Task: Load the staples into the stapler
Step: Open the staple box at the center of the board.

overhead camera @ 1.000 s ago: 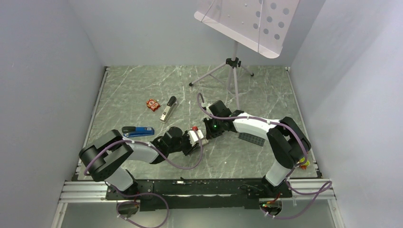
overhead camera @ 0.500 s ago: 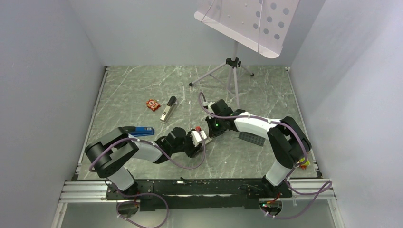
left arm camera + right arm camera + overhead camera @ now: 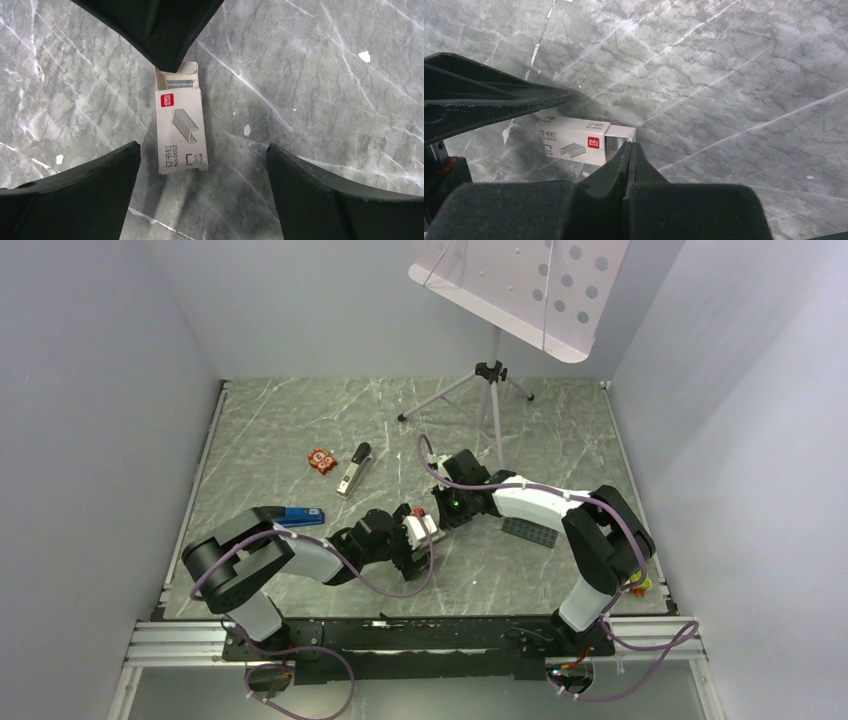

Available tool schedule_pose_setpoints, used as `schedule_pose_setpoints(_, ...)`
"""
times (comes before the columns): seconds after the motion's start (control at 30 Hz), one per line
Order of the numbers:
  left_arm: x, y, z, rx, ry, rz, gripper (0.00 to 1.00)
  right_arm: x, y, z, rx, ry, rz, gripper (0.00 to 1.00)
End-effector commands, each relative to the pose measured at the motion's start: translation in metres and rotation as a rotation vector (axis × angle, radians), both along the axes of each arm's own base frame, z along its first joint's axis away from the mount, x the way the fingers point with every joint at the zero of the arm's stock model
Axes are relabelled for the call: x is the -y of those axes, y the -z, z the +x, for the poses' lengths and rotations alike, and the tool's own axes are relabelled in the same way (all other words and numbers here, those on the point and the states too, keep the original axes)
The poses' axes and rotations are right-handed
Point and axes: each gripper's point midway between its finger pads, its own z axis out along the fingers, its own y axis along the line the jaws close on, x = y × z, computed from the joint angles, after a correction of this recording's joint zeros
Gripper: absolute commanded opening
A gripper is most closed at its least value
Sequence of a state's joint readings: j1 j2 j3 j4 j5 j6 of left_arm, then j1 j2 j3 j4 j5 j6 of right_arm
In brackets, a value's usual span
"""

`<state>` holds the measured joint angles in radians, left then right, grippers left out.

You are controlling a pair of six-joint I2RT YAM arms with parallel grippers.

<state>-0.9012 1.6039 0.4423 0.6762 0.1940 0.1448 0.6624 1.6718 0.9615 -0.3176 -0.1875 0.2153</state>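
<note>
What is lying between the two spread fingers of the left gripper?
A small white staple box, tray slid partly out showing the staples, flat on the table; the left wrist view shows it.

**What you can't really make out here**

In the left wrist view, both fingers of the left gripper (image 3: 202,150) run off the bottom edge. The tip of the right gripper (image 3: 170,65) covers the far end of the tray sticking out of the staple box (image 3: 180,130), so you only get a sliver of the staples (image 3: 176,83). In the right wrist view, that gripper's own pinched-together tips block the tray's inside. From above, the box is mostly buried between both grippers. The small red-orange thing (image 3: 321,459) well beyond the left gripper is too tiny to identify.
</note>
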Motion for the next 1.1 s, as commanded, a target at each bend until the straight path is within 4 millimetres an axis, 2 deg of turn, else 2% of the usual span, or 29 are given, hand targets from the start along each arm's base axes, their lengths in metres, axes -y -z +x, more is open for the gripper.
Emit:
schedule_pose_setpoints(0.0, 0.01, -0.005, 0.011, 0.021, -0.022, -0.013, 0.99, 0.0, 0.001, 0.001, 0.008, -0.008, -0.011, 0.0)
schedule_pose_setpoints(0.23, 0.021, -0.002, 0.017, 0.001, -0.02, -0.035, 0.98, 0.0, 0.002, 0.001, 0.007, -0.008, -0.014, 0.0)
schedule_pose_setpoints(0.43, 0.024, -0.001, 0.022, -0.002, -0.025, -0.025, 0.77, 0.0, 0.002, 0.002, 0.007, -0.007, -0.014, 0.0)
schedule_pose_setpoints(0.7, 0.018, 0.007, 0.028, -0.006, -0.07, 0.015, 0.59, 0.001, 0.003, 0.002, 0.009, -0.005, -0.018, 0.0)
schedule_pose_setpoints(0.9, 0.003, 0.01, 0.026, -0.004, -0.119, 0.03, 0.44, 0.002, 0.003, 0.003, 0.012, -0.002, -0.022, 0.0)
schedule_pose_setpoints(1.03, -0.002, 0.009, 0.023, -0.005, -0.123, 0.03, 0.43, 0.002, 0.003, 0.003, 0.014, -0.003, -0.025, 0.0)
schedule_pose_setpoints(1.07, -0.003, 0.009, 0.022, -0.007, -0.125, 0.029, 0.38, 0.003, 0.003, 0.004, 0.017, -0.001, -0.027, 0.0)
